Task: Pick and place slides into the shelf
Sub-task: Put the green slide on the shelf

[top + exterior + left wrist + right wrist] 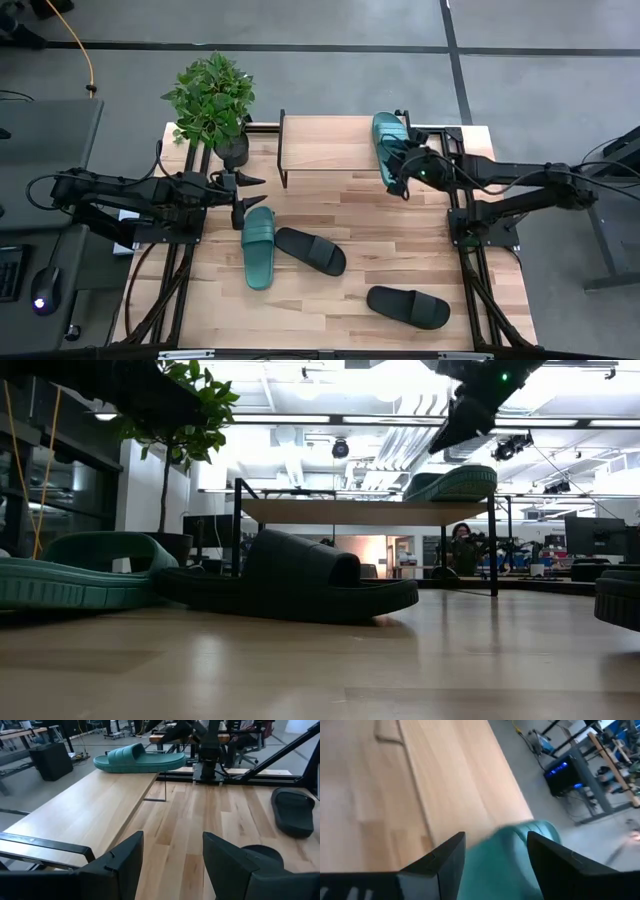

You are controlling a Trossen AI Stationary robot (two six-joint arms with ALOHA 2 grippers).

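Observation:
The shelf (330,148) stands at the table's far middle. One teal slide (386,138) lies sole-down on its right end, its near end jutting over the front edge. My right gripper (398,180) hovers open just above that near end; the low view shows it (468,422) clear of the slide (452,484). A second teal slide (258,247) and a black slide (311,251) lie side by side on the table's left middle. Another black slide (407,306) lies near the front right. My left gripper (254,193) waits open above the table, left of the shelf.
A potted plant (212,100) stands at the table's far left corner, beside the shelf's left end. The black arm frames (480,225) run along the table's left and right sides. Bare wood lies between the shelf and the slides on the table.

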